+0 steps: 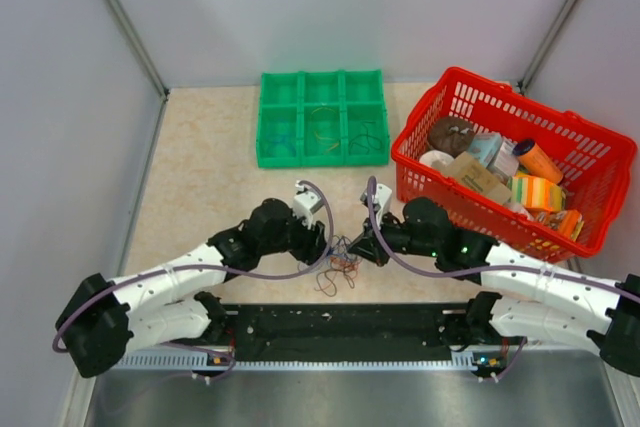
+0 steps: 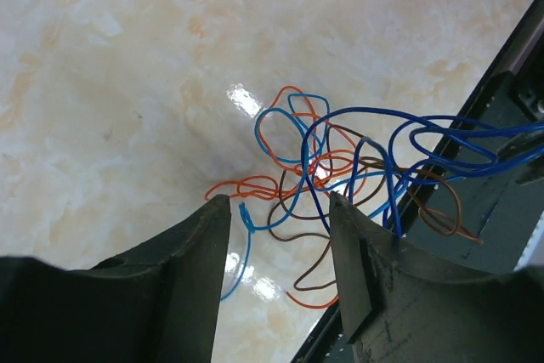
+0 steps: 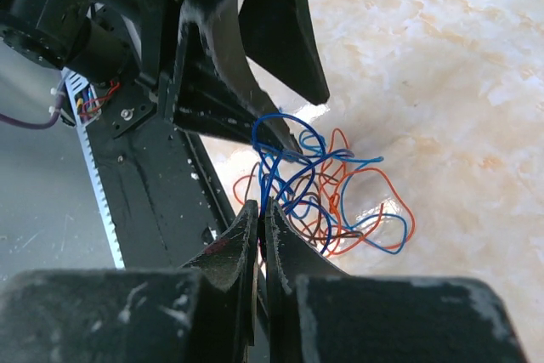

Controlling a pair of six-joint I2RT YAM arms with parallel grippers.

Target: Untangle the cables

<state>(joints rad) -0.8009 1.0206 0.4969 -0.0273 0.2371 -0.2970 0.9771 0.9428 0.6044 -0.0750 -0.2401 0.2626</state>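
The cables (image 1: 340, 267) are a small tangle of thin blue, orange and brown wires on the marble tabletop, between my two grippers. In the left wrist view the tangle (image 2: 340, 167) lies just ahead of my left gripper (image 2: 280, 210), which is open with light blue and brown strands between its fingers (image 2: 357, 244); a dark blue strand runs by the right finger. My right gripper (image 3: 263, 208) is shut on a dark blue wire (image 3: 272, 159) that rises from the tangle (image 3: 340, 197). From above, the left gripper (image 1: 325, 247) and the right gripper (image 1: 357, 247) stand close together.
A green compartment tray (image 1: 322, 152) holding a few wires stands at the back. A red basket (image 1: 410, 162) full of groceries is at the right. A black rail (image 1: 340, 325) runs along the near table edge, close to the tangle.
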